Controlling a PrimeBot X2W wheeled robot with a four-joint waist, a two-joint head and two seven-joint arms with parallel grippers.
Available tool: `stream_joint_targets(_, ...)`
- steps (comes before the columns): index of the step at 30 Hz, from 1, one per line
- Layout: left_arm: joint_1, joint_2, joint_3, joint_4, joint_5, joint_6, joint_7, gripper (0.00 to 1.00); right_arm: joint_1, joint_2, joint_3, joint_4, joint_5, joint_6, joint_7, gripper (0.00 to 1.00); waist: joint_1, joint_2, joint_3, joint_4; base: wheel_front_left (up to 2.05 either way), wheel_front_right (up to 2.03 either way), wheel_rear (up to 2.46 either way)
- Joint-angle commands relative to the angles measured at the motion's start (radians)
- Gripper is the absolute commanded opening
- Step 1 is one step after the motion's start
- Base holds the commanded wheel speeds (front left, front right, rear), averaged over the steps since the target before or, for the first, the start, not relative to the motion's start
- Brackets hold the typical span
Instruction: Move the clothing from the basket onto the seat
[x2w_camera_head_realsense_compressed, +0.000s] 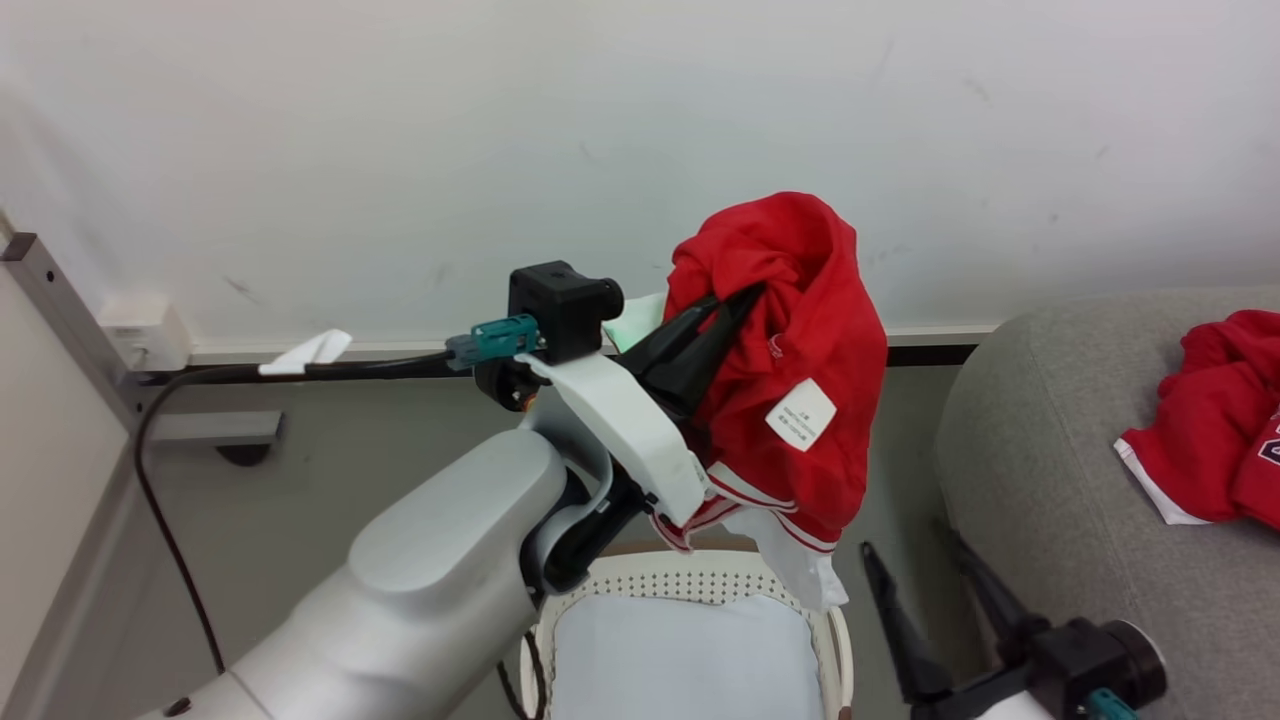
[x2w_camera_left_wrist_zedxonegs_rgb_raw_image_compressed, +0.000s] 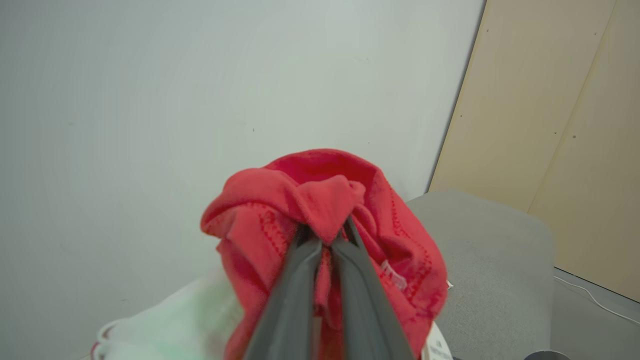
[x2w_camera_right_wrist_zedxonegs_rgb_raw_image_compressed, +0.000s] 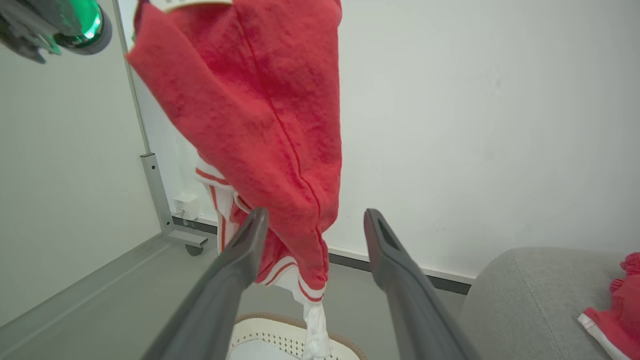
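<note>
A red garment (x2w_camera_head_realsense_compressed: 800, 340) with white striped trim hangs in the air above the basket (x2w_camera_head_realsense_compressed: 690, 585), pinched by my left gripper (x2w_camera_head_realsense_compressed: 745, 295), which is shut on its bunched top. The left wrist view shows the fingers closed on red cloth (x2w_camera_left_wrist_zedxonegs_rgb_raw_image_compressed: 325, 205). The basket's white bottom is bare. In the right wrist view the same garment (x2w_camera_right_wrist_zedxonegs_rgb_raw_image_compressed: 260, 115) dangles with its white hem over the basket rim (x2w_camera_right_wrist_zedxonegs_rgb_raw_image_compressed: 280, 325). My right gripper (x2w_camera_head_realsense_compressed: 925, 565) stands open and empty at the lower right, beside the seat (x2w_camera_head_realsense_compressed: 1050, 480). A second red garment (x2w_camera_head_realsense_compressed: 1215, 420) lies on the seat.
A white wall runs behind everything, with a dark baseboard. A black cable (x2w_camera_head_realsense_compressed: 160, 500) and a metal frame post (x2w_camera_head_realsense_compressed: 60, 310) stand at the left. Grey floor lies between the basket and the seat. A tan panel (x2w_camera_left_wrist_zedxonegs_rgb_raw_image_compressed: 555, 125) rises beyond the seat.
</note>
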Motion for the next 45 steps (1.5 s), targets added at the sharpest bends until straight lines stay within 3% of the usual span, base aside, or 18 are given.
stream_joint_targets(1, 0.009, -0.003, -0.001, -0.006, 0.002, -0.001, 0.001, 0.0, -0.03, -0.003, 0.023, 0.02, 0.002, -0.003, 0.0, 1.0, 0.0, -0.0001, -0.002, 0.009, 0.0, 0.0, 0.0)
stream_joint_targets(9, 0.014, -0.026, -0.024, -0.033, 0.001, -0.006, 0.012, 0.0, -0.147, -0.01, 0.147, 0.167, -0.013, -0.003, 0.0, 1.0, 0.0, -0.0001, -0.01, 0.071, 0.0, 0.0, 0.0)
stream_joint_targets(26, 0.04, -0.066, -0.087, -0.057, -0.003, -0.014, 0.044, 0.0, -0.257, 0.026, 0.066, 0.261, -0.061, -0.003, 0.0, 1.0, 0.0, -0.0001, -0.027, 0.218, 0.0, 0.0, 0.0)
stream_joint_targets(27, 0.041, -0.065, -0.088, -0.056, -0.004, -0.013, 0.045, 0.0, -0.26, 0.027, 0.064, 0.264, -0.057, -0.003, 0.0, 0.84, 0.0, -0.0001, -0.028, 0.222, 0.0, 0.0, 0.0)
stream_joint_targets(28, 0.043, -0.063, -0.089, -0.054, -0.004, -0.012, 0.045, 0.0, -0.262, 0.028, 0.064, 0.266, -0.053, -0.003, 0.0, 0.31, 0.0, -0.0001, -0.028, 0.226, 0.0, 0.0, 0.0)
stream_joint_targets(29, 0.044, -0.061, -0.09, -0.052, -0.005, -0.011, 0.045, 0.0, -0.262, 0.028, 0.062, 0.265, -0.049, -0.003, 0.0, 0.0, 0.0, -0.0001, -0.028, 0.228, 0.0, 0.0, 0.0)
stream_joint_targets(36, 0.051, -0.053, -0.086, -0.037, -0.01, -0.008, 0.038, 0.0, -0.251, 0.031, 0.065, 0.245, -0.016, -0.003, 0.0, 0.0, 0.0, -0.0001, -0.026, 0.232, 0.0, 0.0, 0.0)
stream_joint_targets(45, 0.08, -0.044, -0.091, 0.001, -0.024, -0.009, 0.032, 0.0, -0.181, 0.028, -0.006, 0.144, 0.074, -0.003, 0.0, 0.0, 0.0, -0.0001, -0.019, 0.208, 0.0, 0.0, 0.0)
